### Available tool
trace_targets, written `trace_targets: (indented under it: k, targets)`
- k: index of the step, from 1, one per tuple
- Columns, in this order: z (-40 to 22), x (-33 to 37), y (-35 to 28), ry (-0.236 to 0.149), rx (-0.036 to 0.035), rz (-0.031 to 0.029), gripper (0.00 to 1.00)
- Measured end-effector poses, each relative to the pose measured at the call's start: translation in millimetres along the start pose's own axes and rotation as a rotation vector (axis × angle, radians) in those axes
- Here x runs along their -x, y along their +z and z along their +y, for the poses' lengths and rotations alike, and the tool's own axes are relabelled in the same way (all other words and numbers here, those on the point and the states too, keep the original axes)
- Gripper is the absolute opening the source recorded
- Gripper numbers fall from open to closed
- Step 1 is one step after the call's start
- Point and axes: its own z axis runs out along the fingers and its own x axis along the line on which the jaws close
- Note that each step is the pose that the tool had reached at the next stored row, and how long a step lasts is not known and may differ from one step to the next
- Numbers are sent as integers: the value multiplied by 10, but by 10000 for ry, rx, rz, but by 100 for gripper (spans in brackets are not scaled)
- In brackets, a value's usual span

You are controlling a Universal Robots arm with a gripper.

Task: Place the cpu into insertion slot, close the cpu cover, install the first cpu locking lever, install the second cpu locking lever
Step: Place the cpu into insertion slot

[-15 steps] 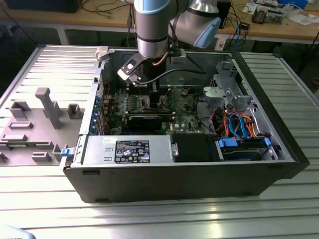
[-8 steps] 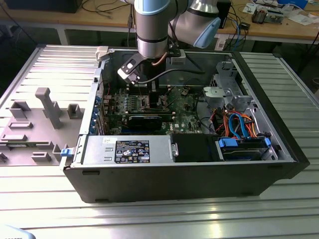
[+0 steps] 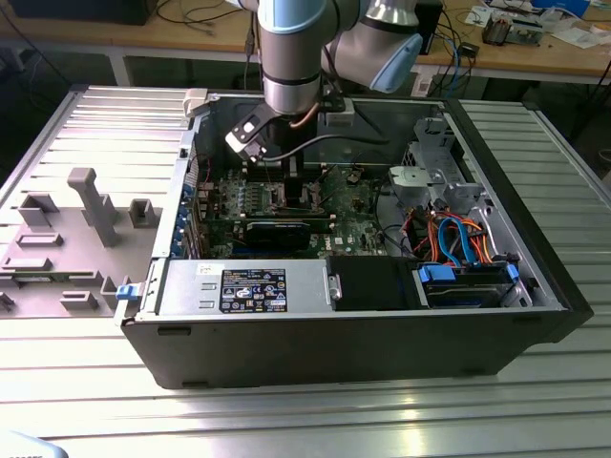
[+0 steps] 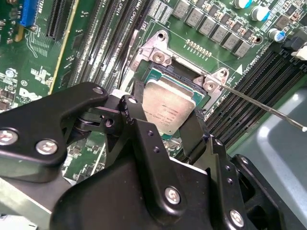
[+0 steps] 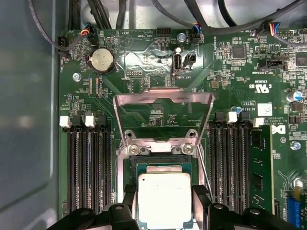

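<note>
Your gripper [image 5: 165, 192] is clamped on the cpu [image 5: 165, 203]. In both wrist views the two matte black fingers [image 5: 128, 203] press against opposite edges of the small square chip. Its dull silver-grey lid is flat and faintly brushed, with rounded corners.

The chip sits directly over the insertion slot [image 5: 163, 165], inside the socket's steel surround. You cannot tell from these views whether it is fully seated or just above the contacts. In the second wrist view the cpu [image 4: 168, 105] looks slightly tilted against the dark green socket rim.

The cpu cover [image 5: 163, 93] is swung open. It is a thin, shiny metal frame with a square window, and the green motherboard [image 5: 144, 62] shows through it. It hinges on two bright screws at the socket's edge.

One locking lever [image 4: 264, 108], a slim bare wire rod, sticks out from the socket corner, unlatched.

Long black memory slots [image 5: 88, 167] run along both sides of the socket. A round silver coin battery [image 5: 102, 60] sits beyond the cover.

In the exterior view your arm [image 3: 291, 67] reaches down into the open black computer case [image 3: 334, 339], which rests on a ribbed metal table [image 3: 286, 410].
</note>
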Motion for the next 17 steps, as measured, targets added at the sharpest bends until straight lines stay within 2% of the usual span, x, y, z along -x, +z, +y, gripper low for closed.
trace_targets:
  k: [6, 17]
  targets:
    - [11, -19, 69, 134, -3, -5, 55]
    - [15, -19, 86, 139, 1, -3, 56]
